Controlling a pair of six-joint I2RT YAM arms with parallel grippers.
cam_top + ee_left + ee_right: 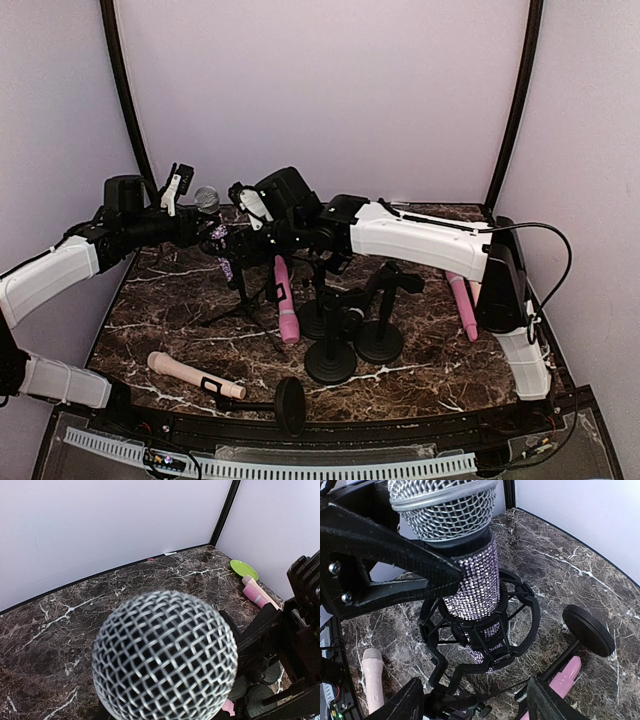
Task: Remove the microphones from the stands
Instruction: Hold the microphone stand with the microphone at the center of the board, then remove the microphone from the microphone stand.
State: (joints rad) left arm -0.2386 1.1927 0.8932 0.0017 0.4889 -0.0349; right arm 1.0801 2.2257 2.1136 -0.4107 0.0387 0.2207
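Observation:
The microphone has a silver mesh head and a purple glitter body. It stands upright in the black shock-mount ring of a tripod stand. That mesh head fills the left wrist view and hides the left fingers. My left gripper is shut on the glitter body just under the head; one of its black fingers presses the body from the left. My right gripper is open, its fingers either side of the stand's stem below the ring, not touching it.
A pink microphone lies by the tripod, another at the right, and a beige one at the front left. Three round-base stands stand mid-table. A toppled stand lies near the front edge. A green plate sits far right.

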